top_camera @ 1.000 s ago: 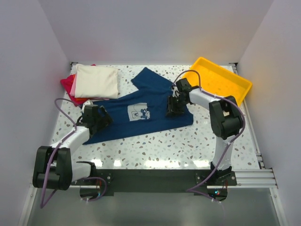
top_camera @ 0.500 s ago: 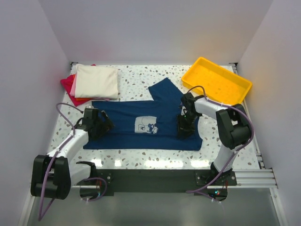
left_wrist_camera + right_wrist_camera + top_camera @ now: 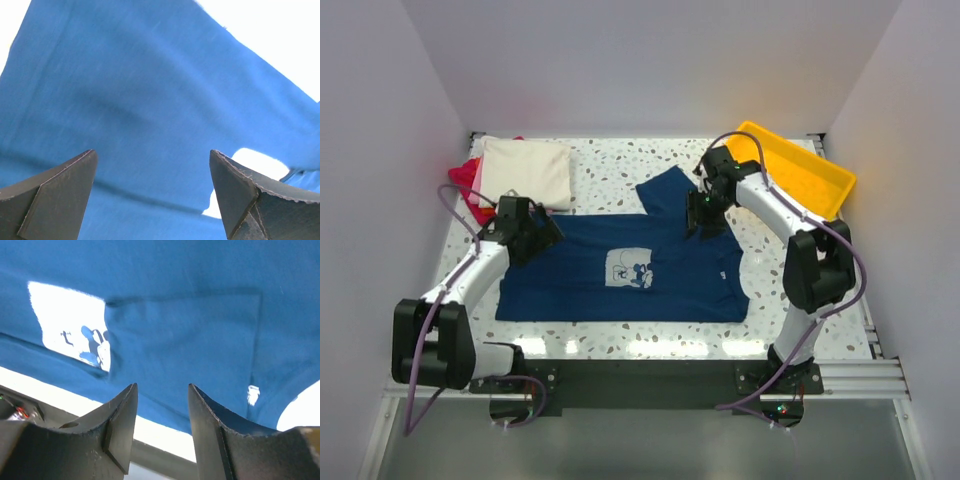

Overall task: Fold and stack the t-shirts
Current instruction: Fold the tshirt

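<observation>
1. Left gripper [image 3: 152, 195]: jaws spread wide, nothing between them. Under and ahead of the gap, the left wrist view shows blue cloth and part of the pale print by the right-hand finger, with bright table at its upper corners.
2. Right gripper [image 3: 162, 425]: jaws part open with a narrow gap, holding nothing. Beyond the gap lies blue cloth. The pale square print [image 3: 70, 330] sits ahead and to the left of the fingertips, and a small white mark [image 3: 253, 394] is off to the right.
3. Navy t-shirt [image 3: 620, 275]: spread flat, print up, across the near middle of the table [image 3: 620, 165]. Only the top view shows its whole outline. The left gripper [image 3: 525, 228] is over its far-left corner, the right gripper [image 3: 705, 205] over its far edge on the right. One sleeve [image 3: 665, 190] juts away just left of the right gripper.
4. Folded stack, seen in the top view only: cream t-shirt [image 3: 525, 170] on top, with the pink t-shirt [image 3: 478, 178] and red t-shirt [image 3: 463, 180] showing as edges beneath. It lies just beyond the left gripper; that arm's cable crosses its near edge.
5. Yellow tray [image 3: 820, 175]: beyond and to the right of the right gripper, partly masked by that arm.
</observation>
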Motion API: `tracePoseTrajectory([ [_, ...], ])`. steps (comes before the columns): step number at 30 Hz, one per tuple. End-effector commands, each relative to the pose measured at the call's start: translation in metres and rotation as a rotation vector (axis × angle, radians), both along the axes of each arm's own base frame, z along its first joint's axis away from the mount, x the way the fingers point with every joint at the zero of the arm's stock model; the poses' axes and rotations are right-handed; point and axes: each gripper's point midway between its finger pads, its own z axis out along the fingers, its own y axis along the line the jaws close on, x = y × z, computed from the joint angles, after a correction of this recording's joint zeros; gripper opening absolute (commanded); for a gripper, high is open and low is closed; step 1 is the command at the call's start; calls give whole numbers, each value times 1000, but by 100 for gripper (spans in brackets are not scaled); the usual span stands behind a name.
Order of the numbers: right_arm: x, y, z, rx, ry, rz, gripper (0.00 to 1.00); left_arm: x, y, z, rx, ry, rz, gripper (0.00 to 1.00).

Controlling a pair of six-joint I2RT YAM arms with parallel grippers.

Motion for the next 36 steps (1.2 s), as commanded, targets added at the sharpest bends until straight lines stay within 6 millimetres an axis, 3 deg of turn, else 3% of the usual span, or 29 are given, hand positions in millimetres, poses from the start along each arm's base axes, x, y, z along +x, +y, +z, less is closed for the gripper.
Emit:
tracePoseTrajectory([
  [1,24,16,-19,62,-44,30,49,35,-9,8,-20,-100,-45,99],
  [6,34,25,-42,107,-84,28,49,44,-21,-17,-61,-101,-107,99],
  [9,29,22,-64,93,-67,26,48,35,-21,-35,-54,-65,-126,99],
  [12,17,15,-83,65,-25,19,48,22,-19,-50,-46,-32,-134,99],
  [16,-9,-9,-105,-48,60,-23,48,1,-16,-68,-33,20,-134,99],
  [25,-55,-31,-115,-118,165,-50,48,-41,-13,-82,-34,82,-125,99],
  [36,-98,-49,-113,-162,235,-67,48,-74,-21,-80,-86,103,-102,99],
])
